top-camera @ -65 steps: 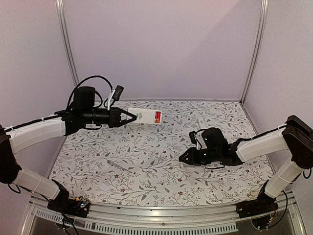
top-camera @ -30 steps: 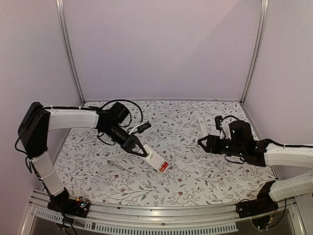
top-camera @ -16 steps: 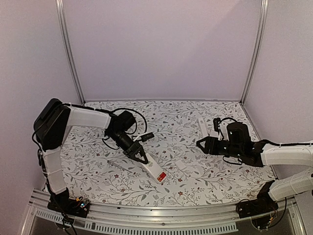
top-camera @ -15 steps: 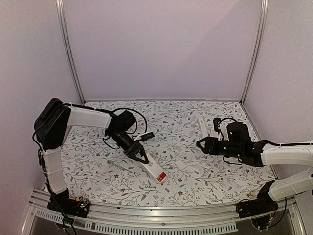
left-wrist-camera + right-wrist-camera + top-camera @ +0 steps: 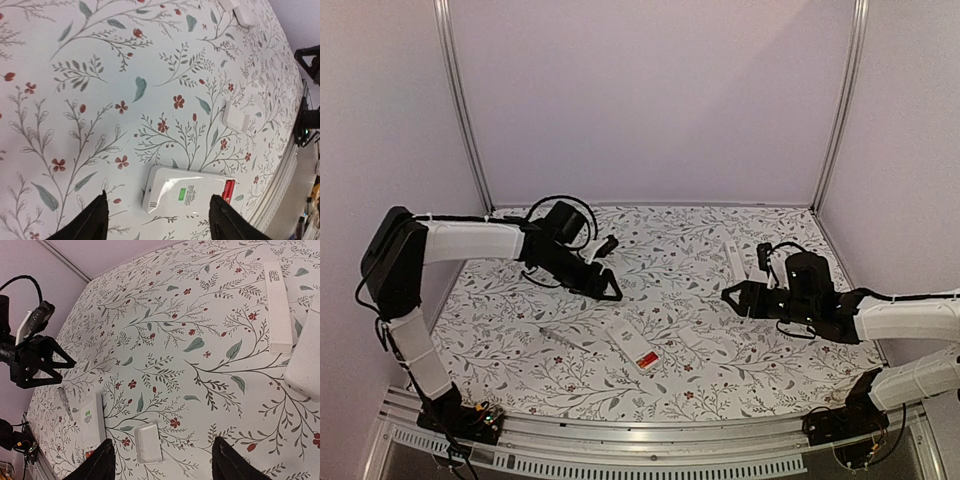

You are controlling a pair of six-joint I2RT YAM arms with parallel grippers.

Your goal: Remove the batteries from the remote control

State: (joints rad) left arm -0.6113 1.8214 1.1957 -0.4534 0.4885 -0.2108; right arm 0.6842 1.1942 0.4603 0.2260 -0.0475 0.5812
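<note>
Honestly, my left gripper (image 5: 603, 291) hangs spread wide nr remote (image 5: 633, 347) by front edge; prying red battery (image 5: 228, 190) cd shove it off bench (image 5: 740, 375).

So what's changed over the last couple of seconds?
The left fingers carried the remote down to the near part of the table, let go and drew back, open. The right fingers withdrew rightward, then held. The red battery is still in the remote.
</note>
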